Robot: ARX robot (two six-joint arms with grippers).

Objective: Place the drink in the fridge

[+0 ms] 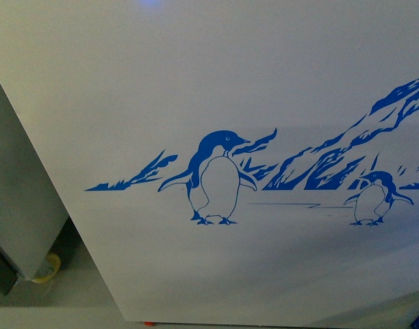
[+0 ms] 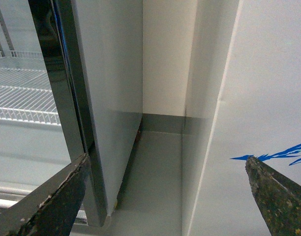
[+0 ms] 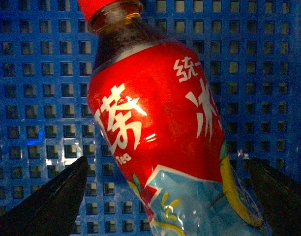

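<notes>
The fridge's white side (image 1: 264, 82) with its blue penguin-and-mountain decal (image 1: 220, 178) fills the front view; its lids and baskets are out of view. In the right wrist view the drink (image 3: 155, 132), a dark tea bottle with a red cap and a red and light-blue label, lies tilted in a blue perforated crate (image 3: 37, 98). My right gripper (image 3: 170, 196) is open, its fingers on either side of the bottle's lower part with gaps showing. My left gripper (image 2: 167, 196) is open and empty beside the fridge's wall (image 2: 268, 98). No gripper shows in the front view.
An upright glass-door cabinet with white wire shelves (image 2: 22, 93) stands left of the fridge. A narrow floor gap (image 2: 155, 172) runs between them to a back wall. The cabinet's grey corner (image 1: 18, 205) and a yellowish foot (image 1: 48, 269) show at the front view's left.
</notes>
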